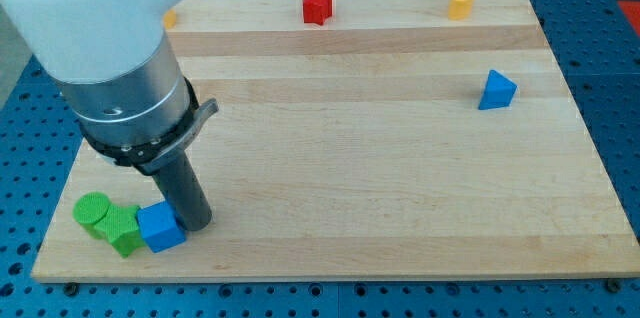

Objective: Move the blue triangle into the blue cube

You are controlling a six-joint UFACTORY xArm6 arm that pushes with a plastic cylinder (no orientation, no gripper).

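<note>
The arm carries no jaws – it ends in a straight dark rod, so nothing is spread, pressed together or pinched. The rod's tip (pixel 196 226) stands on the wooden surface (pixel 360 178) near the view's bottom left corner, touching the right side of the blue cube (pixel 160 227). Just to the left of the cube, a green block (pixel 124 231) of unclear shape touches it, and a green cylinder (pixel 92 210) lies beside that one, further left.

The blue triangle (pixel 497 90) sits well apart from the cube, near the surface's right edge in the upper half of the view. At the view's top edge there is a red block (pixel 316 5) with a star-like outline and, more to the right, a yellow block (pixel 460 1). Another yellow block (pixel 170 18) shows only partly – the arm's body hides most of it.
</note>
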